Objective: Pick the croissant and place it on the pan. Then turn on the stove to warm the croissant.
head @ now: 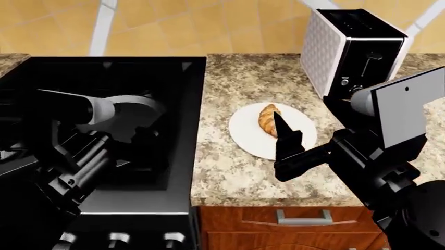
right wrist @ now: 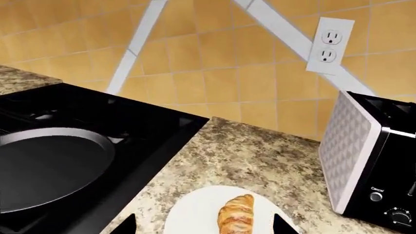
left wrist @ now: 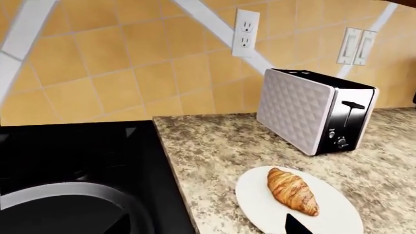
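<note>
In the head view the right gripper (head: pixel 280 121) covers part of the croissant (head: pixel 266 120), and the left arm hides most of the pan (head: pixel 143 107); the right wrist view cuts off the toaster (right wrist: pixel 370 161) beside the plate (right wrist: pixel 195 214)

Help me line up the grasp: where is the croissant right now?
In the head view, the croissant lies on the white plate on the counter, right of the stove and in front of the toaster.

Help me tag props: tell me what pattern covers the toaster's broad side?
A white quilted diamond pattern covers the toaster side; its end panel is black. Best seen in the left wrist view.
</note>
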Tool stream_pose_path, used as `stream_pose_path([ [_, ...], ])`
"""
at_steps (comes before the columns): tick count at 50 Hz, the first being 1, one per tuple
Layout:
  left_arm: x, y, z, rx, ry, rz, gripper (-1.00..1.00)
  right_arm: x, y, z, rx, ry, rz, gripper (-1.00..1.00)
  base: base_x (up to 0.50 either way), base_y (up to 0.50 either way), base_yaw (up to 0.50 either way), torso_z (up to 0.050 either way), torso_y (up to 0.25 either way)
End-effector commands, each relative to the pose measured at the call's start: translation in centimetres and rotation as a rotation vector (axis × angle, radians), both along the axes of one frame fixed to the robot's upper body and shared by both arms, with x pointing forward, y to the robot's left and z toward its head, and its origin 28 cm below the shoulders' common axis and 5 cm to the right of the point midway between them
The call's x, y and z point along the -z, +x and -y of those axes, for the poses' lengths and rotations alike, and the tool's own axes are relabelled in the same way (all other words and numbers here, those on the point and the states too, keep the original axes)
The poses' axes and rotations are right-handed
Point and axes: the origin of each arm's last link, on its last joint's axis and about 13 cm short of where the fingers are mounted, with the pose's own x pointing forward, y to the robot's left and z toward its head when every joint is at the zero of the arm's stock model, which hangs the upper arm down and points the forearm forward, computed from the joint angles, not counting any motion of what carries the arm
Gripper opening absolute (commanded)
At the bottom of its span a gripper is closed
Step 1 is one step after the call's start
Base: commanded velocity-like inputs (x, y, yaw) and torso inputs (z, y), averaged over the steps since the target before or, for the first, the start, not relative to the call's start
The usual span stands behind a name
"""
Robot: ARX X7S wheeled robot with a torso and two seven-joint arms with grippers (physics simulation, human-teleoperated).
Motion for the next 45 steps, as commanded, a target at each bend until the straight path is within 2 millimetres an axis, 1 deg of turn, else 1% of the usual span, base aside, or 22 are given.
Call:
stream_pose_path([
  [1, 0.0, 0.0, 0.0, 0.003, -0.008, -0.002, 1.0, 0.1, 0.1, 0.1, 0.004, 0.0, -0.007, 1.0, 0.49, 0.0, 0.0, 0.0, 0.0],
  [9, 0.0, 0.0, 0.0, 0.002, -0.005, -0.002, 1.0, 0.1, 0.1, 0.1, 0.002, -0.003, -0.009, 1.0, 0.49, 0.0, 0.0, 0.0, 0.002],
  [12, 0.1, 0.0, 0.0, 0.002, -0.005, -0.003, 1.0, 0.3, 0.1, 0.0, 0.005, -0.03, -0.022, 1.0, 0.34, 0.0, 0.0, 0.0, 0.0],
  [18, 0.1, 0.1, 0.0, 0.006, -0.003, -0.001, 1.0, 0.0, 0.2, 0.0, 0.011, -0.064, -0.065, 1.0, 0.0, 0.0, 0.0, 0.0, 0.002],
  [26, 0.1, 0.1, -0.1, 0.008, -0.009, 0.004, 1.0, -1.3, 0.6, -0.2, 0.019, -0.125, -0.108, 1.0, 0.0, 0.0, 0.0, 0.0, 0.0],
  [32, 0.3, 0.2, -0.1, 0.011, -0.02, 0.004, 1.0, -2.4, 1.2, 0.1, 0.037, -0.176, -0.126, 1.0, 0.0, 0.0, 0.0, 0.0, 0.0],
  [37, 0.3, 0.2, -0.1, 0.018, -0.024, 0.011, 1.0, -3.1, 1.8, 0.3, 0.036, -0.194, -0.151, 1.0, 0.0, 0.0, 0.0, 0.0, 0.0],
  [45, -0.1, 0.1, 0.0, 0.027, -0.026, 0.018, 1.0, -3.4, 2.9, 0.4, 0.03, -0.166, -0.216, 1.0, 0.0, 0.0, 0.0, 0.0, 0.0],
])
